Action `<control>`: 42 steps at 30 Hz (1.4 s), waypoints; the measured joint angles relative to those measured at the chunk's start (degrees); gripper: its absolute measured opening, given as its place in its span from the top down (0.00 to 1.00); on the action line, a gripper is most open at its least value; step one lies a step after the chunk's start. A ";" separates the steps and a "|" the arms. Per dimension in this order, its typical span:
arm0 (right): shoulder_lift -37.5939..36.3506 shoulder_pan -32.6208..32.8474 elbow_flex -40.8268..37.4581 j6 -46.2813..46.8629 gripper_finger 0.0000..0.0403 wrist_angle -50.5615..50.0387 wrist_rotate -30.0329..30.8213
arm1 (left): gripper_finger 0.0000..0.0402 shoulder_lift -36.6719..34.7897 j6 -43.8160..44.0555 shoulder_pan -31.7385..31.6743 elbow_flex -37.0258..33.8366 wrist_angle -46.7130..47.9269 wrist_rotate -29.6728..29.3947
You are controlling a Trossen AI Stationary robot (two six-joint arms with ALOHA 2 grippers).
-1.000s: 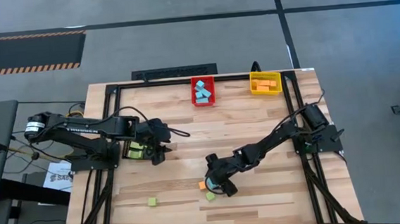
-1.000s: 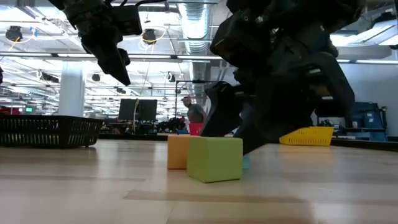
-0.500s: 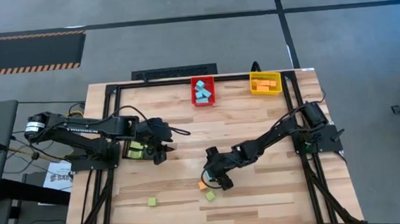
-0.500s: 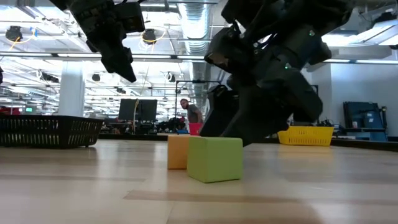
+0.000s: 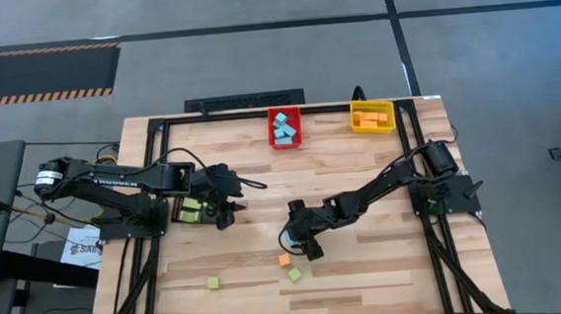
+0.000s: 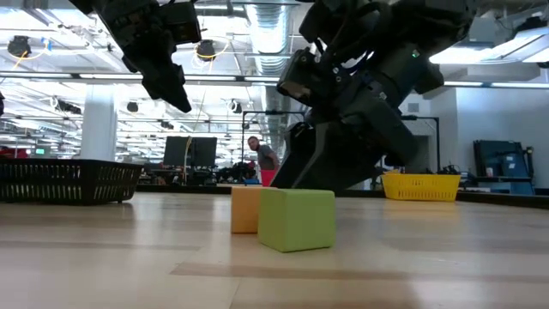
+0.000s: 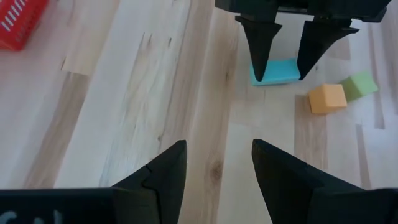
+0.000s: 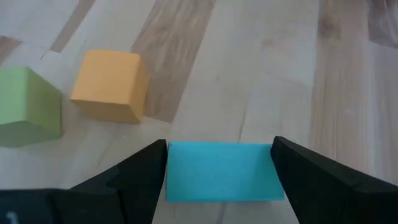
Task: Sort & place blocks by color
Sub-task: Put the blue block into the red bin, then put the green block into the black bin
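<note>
On the table (image 5: pixel 368 279), the right arm reaches low toward the middle, its gripper (image 8: pixel 217 163) tipped down with jaws spread either side of a light blue block (image 8: pixel 219 172), seemingly clasping it, though I can't be sure. Next I'd expect a lift and a carry to the red bin (image 5: pixel 284 127), where the blue ones lie. The left gripper (image 7: pixel 216 168) hovers by the left edge, half open and empty. An orange block (image 8: pixel 109 85) and green block (image 8: pixel 28 106) sit just beside.
</note>
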State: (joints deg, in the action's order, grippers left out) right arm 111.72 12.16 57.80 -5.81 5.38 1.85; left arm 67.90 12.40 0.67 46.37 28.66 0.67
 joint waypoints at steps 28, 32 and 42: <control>0.30 -2.05 9.97 5.05 0.02 -19.82 -0.24 | 0.58 0.00 -7.23 -1.54 0.00 -3.52 -2.05; -2.96 -2.38 12.15 14.41 0.05 -31.08 -0.26 | 0.58 0.00 -7.68 -2.93 0.00 0.86 -2.10; -27.95 2.86 -5.30 33.80 0.14 -33.80 14.74 | 0.58 0.00 2.09 -9.55 1.54 3.34 -0.71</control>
State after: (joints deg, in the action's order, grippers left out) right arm 83.77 15.03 52.51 28.00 -28.42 16.58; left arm 67.90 14.50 -8.89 47.91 32.00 -0.04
